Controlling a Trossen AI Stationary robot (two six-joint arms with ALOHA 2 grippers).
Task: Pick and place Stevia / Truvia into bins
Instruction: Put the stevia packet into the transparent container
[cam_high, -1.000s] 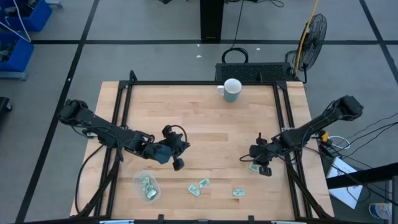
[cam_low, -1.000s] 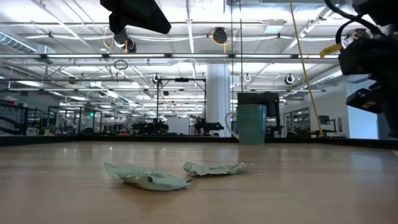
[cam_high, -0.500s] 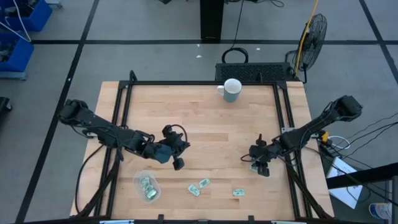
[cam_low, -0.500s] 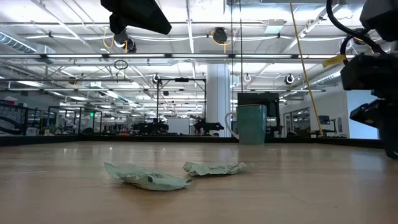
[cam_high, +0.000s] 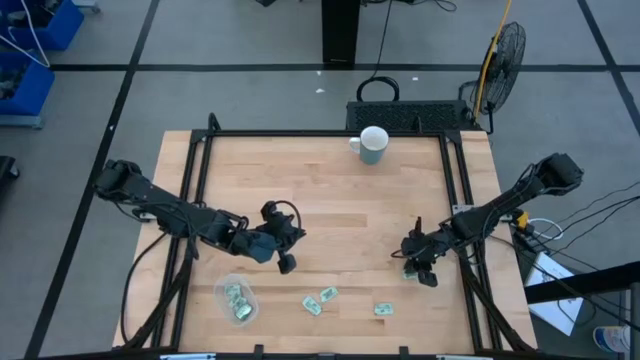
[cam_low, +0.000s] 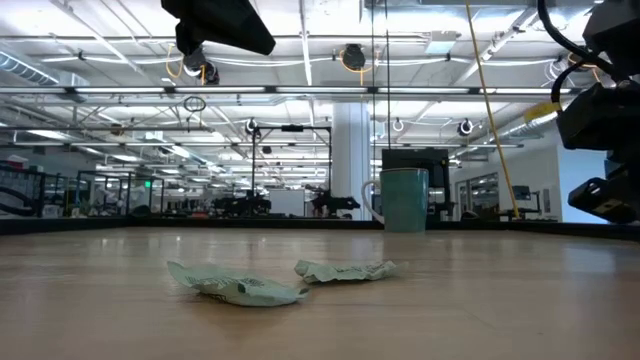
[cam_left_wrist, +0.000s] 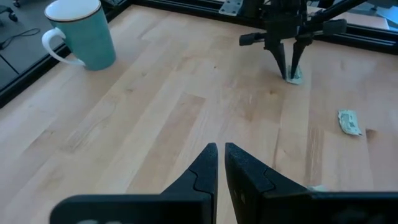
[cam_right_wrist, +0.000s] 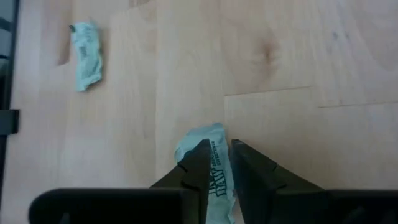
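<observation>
Several pale green Stevia packets show. One lies under my right gripper (cam_high: 411, 265), (cam_right_wrist: 219, 149), near the table's right side, and that gripper is part open over it. Three lie flat near the near edge (cam_high: 320, 299), (cam_high: 383, 310). Others sit inside the clear tub (cam_high: 236, 299) at the near left. In the low view, two crumpled packets (cam_low: 240, 288), (cam_low: 346, 270) rest on the wood. My left gripper (cam_high: 286, 264), (cam_left_wrist: 221, 152) hovers shut above bare wood, just to the far right of the tub. My right gripper straddles the Stevia packet (cam_right_wrist: 208, 138) with its two fingers (cam_right_wrist: 249, 167), coming from above and pointing down, as the left wrist view shows (cam_left_wrist: 291, 67). The packet's far end sticks out past the fingertips. The packet (cam_left_wrist: 296, 76) sits at table level.
A white and teal mug (cam_high: 372, 145), (cam_left_wrist: 81, 34) stands near the far edge. A black frame (cam_high: 200, 160) borders the tabletop. Open wood lies across the middle between the two arms.
My right gripper has come down toward the packet on the table's right side; in the low view that arm sinks lower and slides toward the picture's right edge. The left arm and the loose packets have kept still.
</observation>
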